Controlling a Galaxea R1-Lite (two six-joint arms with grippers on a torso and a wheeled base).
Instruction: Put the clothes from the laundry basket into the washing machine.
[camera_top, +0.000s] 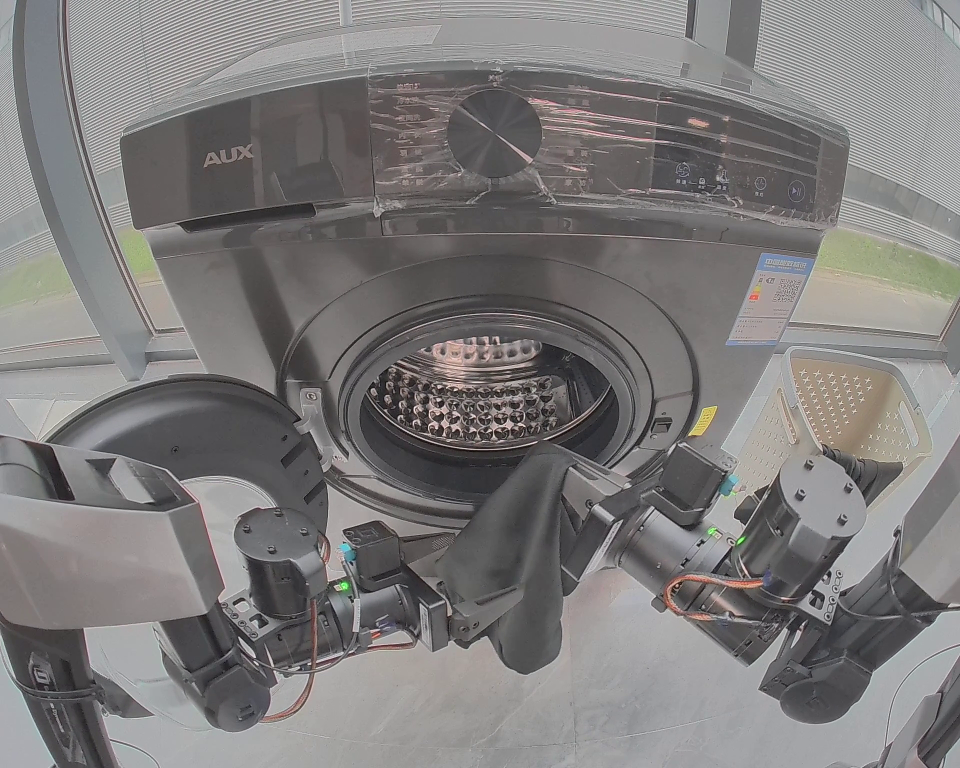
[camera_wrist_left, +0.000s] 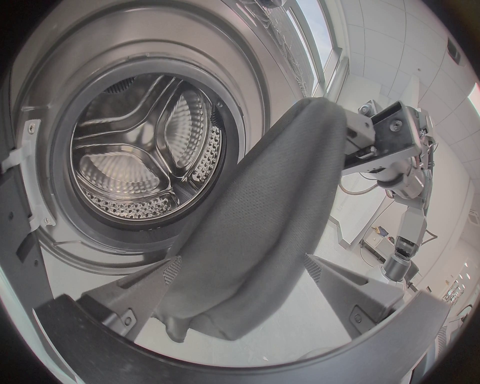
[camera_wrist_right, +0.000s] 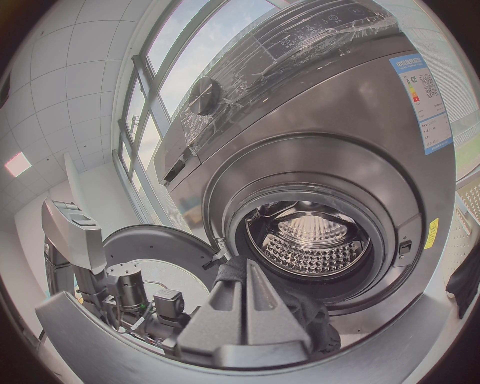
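Garment, black: one. Fine-knit, matte cloth, hanging in a long fold in front of the lower rim of the washing machine's opening, outside the drum, its lower end dangling free above the floor.

Grippers: two. Right gripper, fingers pressed together, pinches the garment's upper end just before the opening. Left gripper, fingers spread wide, sits lower, with the cloth hanging between them.

Washing machine: one, dark grey, front-loading. Its round door is swung fully open to the robot's left, and the perforated steel drum is bare.

Laundry basket: one, cream plastic with a perforated wall, standing beside the machine on the robot's right. One further dark cloth item lies in it.
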